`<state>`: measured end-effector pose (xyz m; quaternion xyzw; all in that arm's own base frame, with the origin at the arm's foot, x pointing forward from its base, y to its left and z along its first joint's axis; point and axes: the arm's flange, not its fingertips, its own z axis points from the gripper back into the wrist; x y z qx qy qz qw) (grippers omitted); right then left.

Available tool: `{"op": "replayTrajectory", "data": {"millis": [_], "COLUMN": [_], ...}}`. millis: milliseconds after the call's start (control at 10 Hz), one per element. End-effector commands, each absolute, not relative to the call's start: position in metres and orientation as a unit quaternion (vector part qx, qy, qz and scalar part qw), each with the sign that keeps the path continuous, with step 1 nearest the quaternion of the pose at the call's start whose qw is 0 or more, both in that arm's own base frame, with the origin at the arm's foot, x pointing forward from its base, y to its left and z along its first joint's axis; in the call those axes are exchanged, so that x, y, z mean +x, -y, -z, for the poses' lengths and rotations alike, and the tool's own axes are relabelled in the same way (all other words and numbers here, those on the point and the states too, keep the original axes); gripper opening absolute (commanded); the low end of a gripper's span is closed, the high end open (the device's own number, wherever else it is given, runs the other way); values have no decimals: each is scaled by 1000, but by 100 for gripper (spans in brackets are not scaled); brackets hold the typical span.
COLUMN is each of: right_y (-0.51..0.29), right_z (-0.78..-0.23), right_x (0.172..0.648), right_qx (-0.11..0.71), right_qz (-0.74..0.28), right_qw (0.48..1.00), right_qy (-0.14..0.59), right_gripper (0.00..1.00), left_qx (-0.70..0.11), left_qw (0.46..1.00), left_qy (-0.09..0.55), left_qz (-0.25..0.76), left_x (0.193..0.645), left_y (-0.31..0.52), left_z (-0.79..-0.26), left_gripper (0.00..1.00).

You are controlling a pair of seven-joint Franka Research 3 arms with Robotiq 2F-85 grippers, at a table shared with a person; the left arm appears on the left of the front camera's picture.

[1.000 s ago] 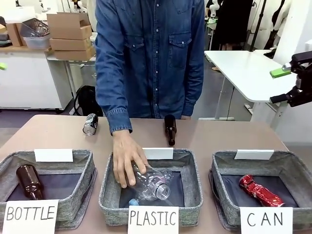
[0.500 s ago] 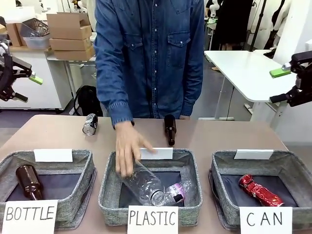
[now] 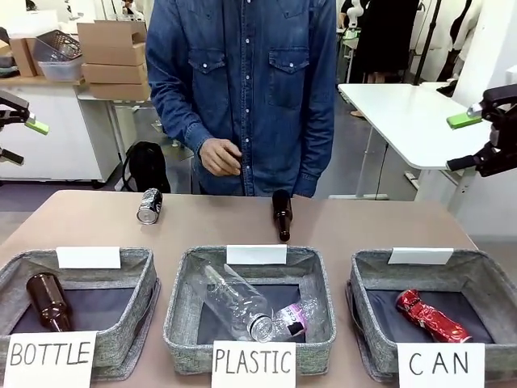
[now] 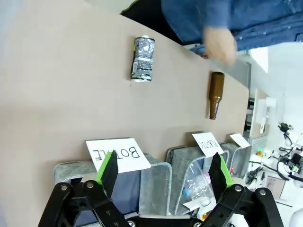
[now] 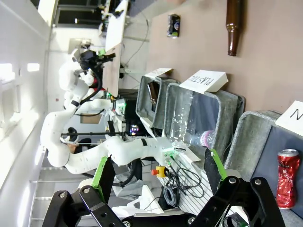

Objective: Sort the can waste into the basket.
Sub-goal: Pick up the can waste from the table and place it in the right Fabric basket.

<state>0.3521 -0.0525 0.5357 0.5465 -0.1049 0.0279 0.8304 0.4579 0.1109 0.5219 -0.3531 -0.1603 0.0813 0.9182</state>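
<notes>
The black and silver can (image 3: 149, 205) (image 4: 142, 59) lies on its side on the table's far left, seen ahead of my left gripper too. The red can (image 3: 432, 317) lies crushed inside the CAN basket (image 3: 485, 279) at the front right; the right wrist view shows this red can (image 5: 287, 178) in the basket (image 5: 251, 137). My left gripper (image 3: 20, 139) hangs open at the left edge, high above the table, nothing between its fingers (image 4: 163, 168). My right gripper (image 3: 462, 142) is open and raised at the far right (image 5: 158, 168), above the CAN basket.
A brown glass bottle (image 3: 281, 214) lies on the table's far middle. The BOTTLE basket (image 3: 137, 267) holds a brown bottle (image 3: 48, 301). The PLASTIC basket (image 3: 319, 267) holds clear bottles (image 3: 238, 303). A person in a denim shirt stands across the table, one hand (image 3: 218, 155) at waist height.
The person's hand let go of a clear bottle in the PLASTIC basket and drew back to the body. My left gripper came into view at the left edge. The right gripper stayed put.
</notes>
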Motion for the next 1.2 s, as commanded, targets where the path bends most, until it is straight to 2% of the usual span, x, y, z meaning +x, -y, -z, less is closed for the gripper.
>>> {"op": "replayTrajectory", "data": {"millis": [0,300,600,900,1100], "right_y": [54,54,54,54,54], "right_z": [-536,-536,-536,-536,-536], "right_x": [352,352,352,352,352], "right_qx": [544,544,544,544,544], "right_qz": [-40,-40,-40,-40,-40], "right_qw": [831,831,831,831,831], "right_qy": [110,110,110,110,110], "right_gripper": [100,100,100,100,100], "left_qx": [-328,-253,-128,-71,-57], "left_qw": [933,963,983,978,975], "left_qy": [135,79,132,182,187], "left_qz": [-68,-44,0,67,101], "left_x": [475,533,561,581,592], "left_y": [-69,7,56,86,99], "left_z": [-507,-448,-397,-349,-333], "left_gripper": [100,100,100,100,100]}}
